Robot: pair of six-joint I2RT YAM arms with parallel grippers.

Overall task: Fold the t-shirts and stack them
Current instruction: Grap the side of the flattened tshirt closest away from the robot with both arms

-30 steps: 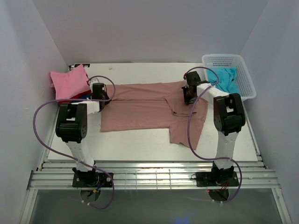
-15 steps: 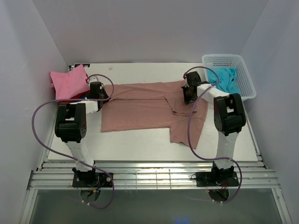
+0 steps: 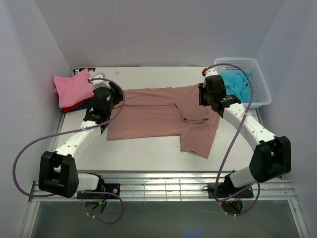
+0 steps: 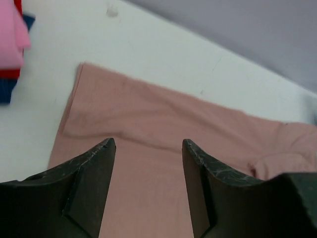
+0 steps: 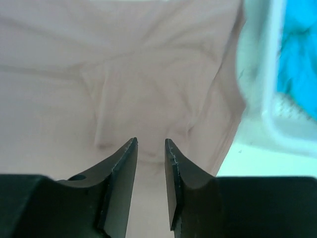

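The large rose-brown t-shirt (image 3: pixel 158 116) lies flat across the middle of the table, its far part folded over and one sleeve (image 3: pixel 198 141) pointing toward me. My left gripper (image 3: pixel 109 98) hovers over the shirt's left end, open and empty (image 4: pixel 148 144). At the shirt's right end, near the collar, my right gripper (image 3: pixel 207 96) stands open by a narrow gap, holding nothing (image 5: pixel 151 141). A folded bright pink t-shirt (image 3: pixel 73 87) rests on a red one (image 3: pixel 79 104) at the far left, with dark blue (image 4: pixel 6 90) beneath. A turquoise t-shirt (image 3: pixel 238 84) lies in the basket.
The white lattice basket (image 3: pixel 247 67) stands at the far right corner, close beside my right gripper; its wall (image 5: pixel 262 74) fills the right side of the right wrist view. White walls enclose the table on three sides.
Both grippers have opened and let go of the rose-brown shirt's far edge. Both arms have risen to raised, bent poses, and the grippers have lifted off the cloth.
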